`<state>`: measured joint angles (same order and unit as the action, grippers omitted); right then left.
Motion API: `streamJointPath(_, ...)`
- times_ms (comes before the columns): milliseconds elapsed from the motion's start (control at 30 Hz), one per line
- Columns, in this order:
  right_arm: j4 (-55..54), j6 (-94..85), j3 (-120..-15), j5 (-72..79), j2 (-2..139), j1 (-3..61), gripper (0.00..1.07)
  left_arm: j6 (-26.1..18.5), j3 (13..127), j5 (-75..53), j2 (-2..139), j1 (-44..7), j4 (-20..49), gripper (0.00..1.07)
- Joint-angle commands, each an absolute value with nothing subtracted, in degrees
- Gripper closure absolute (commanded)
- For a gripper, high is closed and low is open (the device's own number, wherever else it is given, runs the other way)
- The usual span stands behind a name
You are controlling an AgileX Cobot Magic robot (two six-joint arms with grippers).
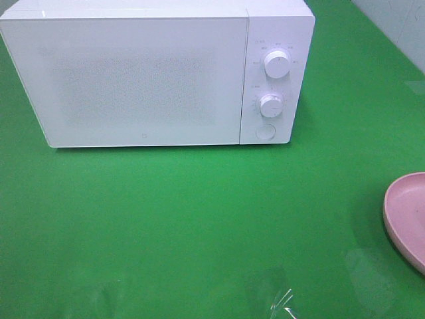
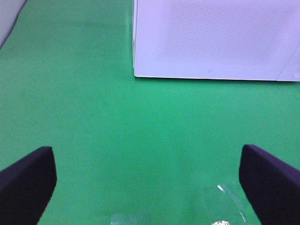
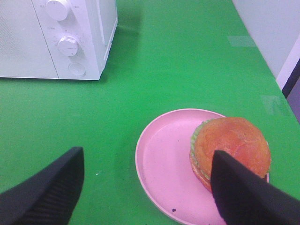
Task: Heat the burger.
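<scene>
Upright, burger [image 3: 232, 145] sits bun-up on pink plate [image 3: 164, 164].

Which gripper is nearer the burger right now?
Right. The right gripper hovers open just short of the burger on the pink plate. The left gripper faces the microwave door, burger nowhere in its view.

From your high camera only a slice of the pink plate [image 1: 408, 216] shows, cut by the right edge, and the burger [image 3: 232, 143] on it falls outside that frame. In your right wrist view a dark finger [image 3: 248, 197] covers the burger's near side. The microwave's [image 1: 156, 73] dial markings are too small to read.
</scene>
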<state>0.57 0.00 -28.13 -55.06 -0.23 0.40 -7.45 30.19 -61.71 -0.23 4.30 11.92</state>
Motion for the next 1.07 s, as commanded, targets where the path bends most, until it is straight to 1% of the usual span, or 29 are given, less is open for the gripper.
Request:
streamJointPath(33,0.7,-0.3,-28.1,-54.9,-1.7,0.1,0.32,-7.2,30.0,-60.9,-1.5,4.5,12.8,0.09)
streamJointPath(1067,0.7,-0.3,-28.1,-54.9,-1.7,0.1,0.32,-7.2,30.0,-60.9,-1.6,4.5,12.8,0.09)
